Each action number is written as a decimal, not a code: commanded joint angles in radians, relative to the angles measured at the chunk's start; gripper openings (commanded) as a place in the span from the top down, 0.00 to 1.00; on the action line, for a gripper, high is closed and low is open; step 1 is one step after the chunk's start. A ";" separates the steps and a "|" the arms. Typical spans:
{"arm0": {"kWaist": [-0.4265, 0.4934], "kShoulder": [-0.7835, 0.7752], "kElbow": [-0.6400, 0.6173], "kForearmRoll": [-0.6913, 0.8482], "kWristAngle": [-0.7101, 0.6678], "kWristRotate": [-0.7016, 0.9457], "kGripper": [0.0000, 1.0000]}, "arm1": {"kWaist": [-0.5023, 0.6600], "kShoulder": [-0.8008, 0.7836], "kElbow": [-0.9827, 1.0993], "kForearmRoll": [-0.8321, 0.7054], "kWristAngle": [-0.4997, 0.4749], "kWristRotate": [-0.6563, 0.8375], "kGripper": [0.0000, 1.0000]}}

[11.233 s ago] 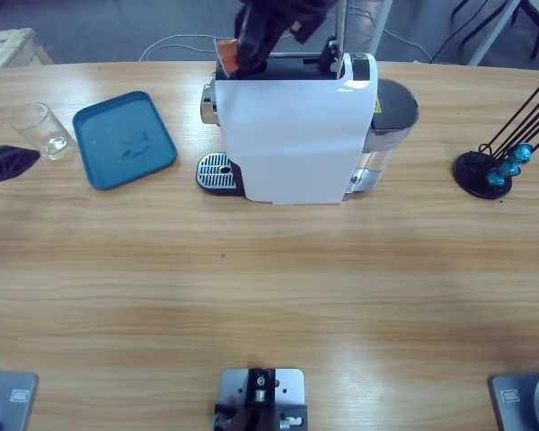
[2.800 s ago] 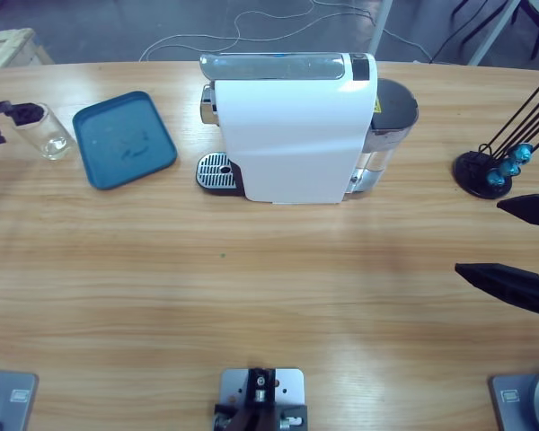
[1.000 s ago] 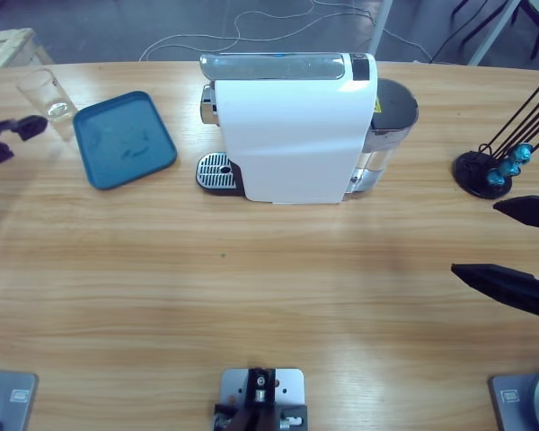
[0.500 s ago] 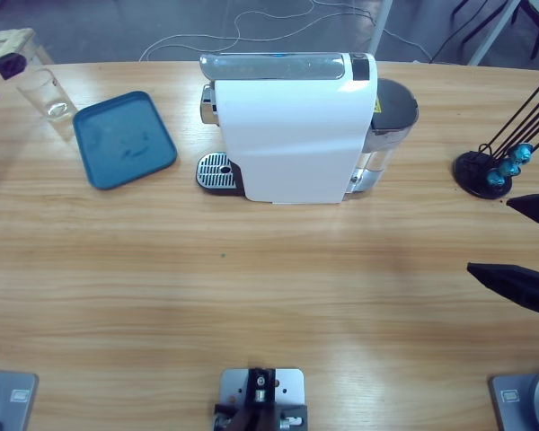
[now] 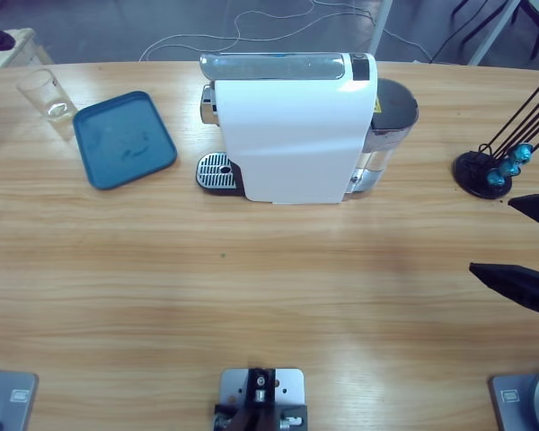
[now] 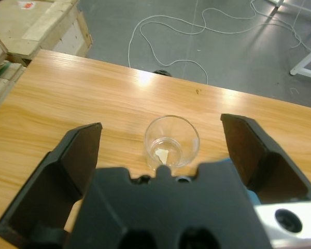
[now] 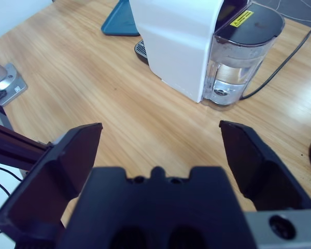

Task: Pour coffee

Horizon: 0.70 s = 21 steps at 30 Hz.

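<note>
The long wooden table [image 5: 251, 296] carries a white capsule coffee machine [image 5: 292, 135] with a clear water tank [image 7: 238, 72] at its back, well ahead of the right gripper [image 7: 160, 142] with nothing between. A blue tray [image 5: 124, 139] lies beside the machine's drip grille [image 5: 214, 171]. A black capsule stand [image 5: 490, 171] sits near the right gripper's tips. A clear glass [image 6: 171, 142] stands upright just ahead of the left gripper [image 6: 163, 137], between its spread jaws, untouched; no coffee shows in it. Both grippers gape wide, holding nothing.
</note>
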 commanded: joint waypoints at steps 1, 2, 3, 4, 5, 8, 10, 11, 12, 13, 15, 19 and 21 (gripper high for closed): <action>0.011 0.073 -0.013 0.052 -0.077 -0.017 0.01 | -0.004 0.006 0.039 -0.012 0.004 0.002 0.00; 0.011 0.078 -0.013 0.053 -0.080 -0.017 0.01 | -0.004 0.005 0.039 -0.012 0.004 0.002 0.00; 0.011 0.085 -0.013 0.055 -0.082 -0.017 0.01 | -0.004 0.004 0.039 -0.012 0.004 0.002 0.00; 0.011 0.091 -0.011 0.057 -0.081 -0.017 0.01 | -0.004 0.004 0.039 -0.012 0.004 0.002 0.00; 0.011 0.096 -0.010 0.060 -0.079 -0.017 0.01 | -0.004 0.004 0.039 -0.012 0.004 0.002 0.00; 0.011 0.118 -0.012 0.060 -0.077 -0.017 0.01 | -0.004 0.004 0.039 -0.012 0.004 0.002 0.00; 0.011 0.133 -0.018 0.059 -0.077 -0.017 0.01 | -0.004 0.006 0.039 -0.012 0.004 0.002 0.00; 0.011 0.140 -0.023 0.059 -0.077 -0.017 0.01 | -0.004 0.007 0.039 -0.012 0.004 0.002 0.00; 0.011 0.148 -0.029 0.059 -0.078 -0.017 0.01 | -0.004 0.008 0.039 -0.012 0.003 0.002 0.00; 0.011 0.157 -0.037 0.059 -0.079 -0.017 0.01 | -0.004 0.009 0.039 -0.012 0.003 0.002 0.00; 0.011 0.171 -0.050 0.060 -0.080 -0.017 0.01 | -0.004 0.010 0.039 -0.012 0.003 0.001 0.00; 0.011 0.199 -0.072 0.060 -0.082 -0.017 0.01 | -0.004 0.010 0.039 -0.012 0.003 0.002 0.00; 0.011 0.210 -0.075 0.060 -0.082 -0.017 0.01 | -0.004 0.010 0.039 -0.012 0.003 0.002 0.00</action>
